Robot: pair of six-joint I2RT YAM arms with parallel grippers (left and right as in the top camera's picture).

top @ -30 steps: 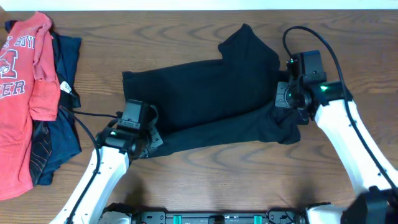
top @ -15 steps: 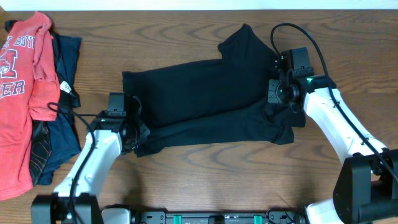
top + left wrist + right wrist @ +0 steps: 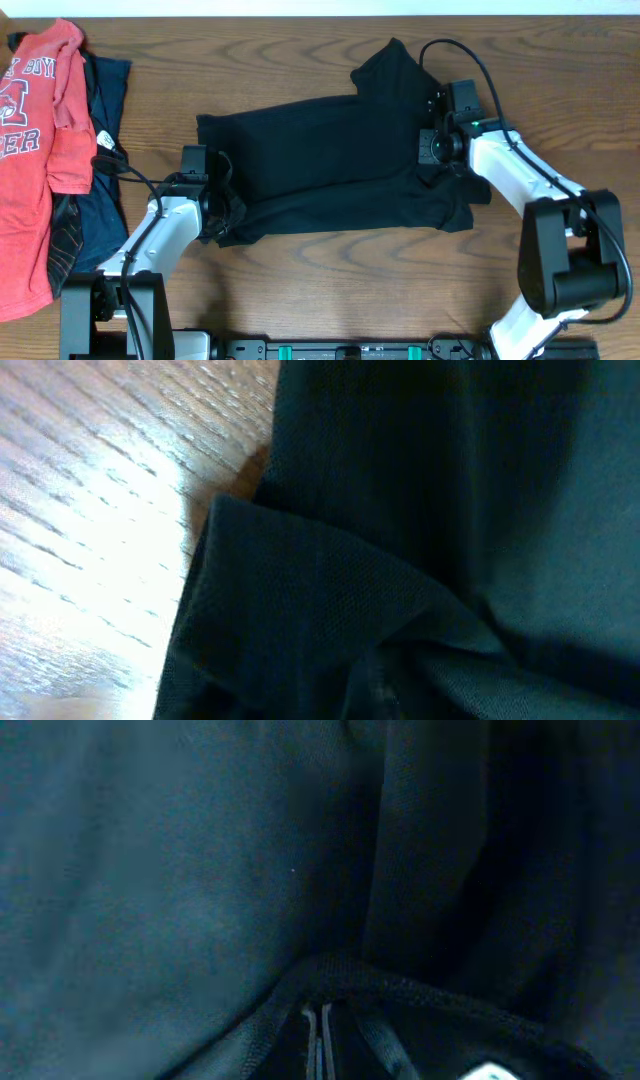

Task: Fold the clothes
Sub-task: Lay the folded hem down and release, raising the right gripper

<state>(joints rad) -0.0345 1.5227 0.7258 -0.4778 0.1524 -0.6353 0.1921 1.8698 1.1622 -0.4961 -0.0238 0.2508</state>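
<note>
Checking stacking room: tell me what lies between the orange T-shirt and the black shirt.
In the overhead view, the navy garment beside the orange T-shirt, then a bare strip of table up to the black shirt.

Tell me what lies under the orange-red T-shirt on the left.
A navy garment lies beneath the orange-red T-shirt, showing along its right side. How far it runs under the shirt, and whether anything else is below, is covered.

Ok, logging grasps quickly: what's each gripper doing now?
Left gripper: cannot tell, fingers hidden against the black shirt.
Right gripper: pinching the same shirt.
</note>
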